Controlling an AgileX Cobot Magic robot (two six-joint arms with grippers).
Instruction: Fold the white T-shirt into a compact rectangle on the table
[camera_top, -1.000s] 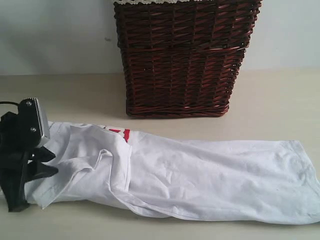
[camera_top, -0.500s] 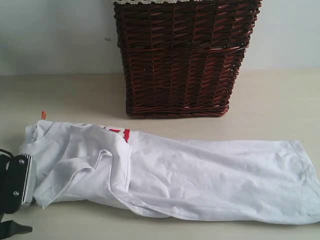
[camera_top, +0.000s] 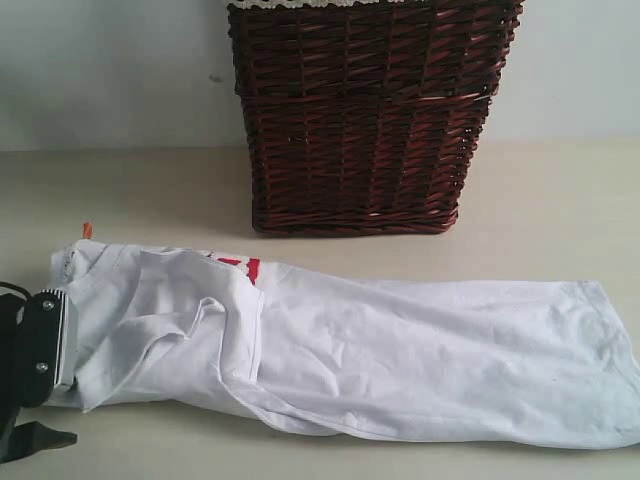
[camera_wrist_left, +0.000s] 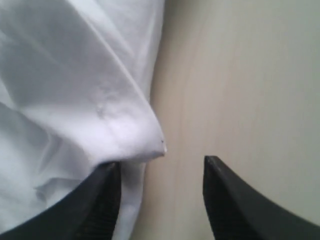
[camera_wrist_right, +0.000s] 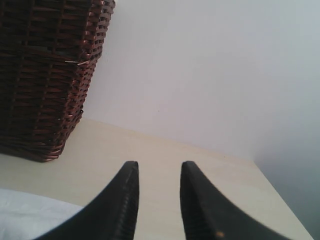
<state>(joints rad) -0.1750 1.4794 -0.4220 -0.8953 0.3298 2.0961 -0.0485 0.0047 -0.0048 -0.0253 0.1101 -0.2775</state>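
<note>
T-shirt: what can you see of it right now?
The T-shirt is white, cotton-looking, folded lengthwise into a long wrinkled band flat on the table, apart from the basket. A sleeve lies folded on top near the left end; red lettering peeks out, an orange tag shows at the collar. The open left gripper sits at that end, holding nothing.

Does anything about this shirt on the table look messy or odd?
Nothing is spilled or damaged. The white T-shirt lies in a long, rumpled band: a sleeve flap lies askew near the collar end, red lettering peeks out, and an orange tag sticks up.
</note>
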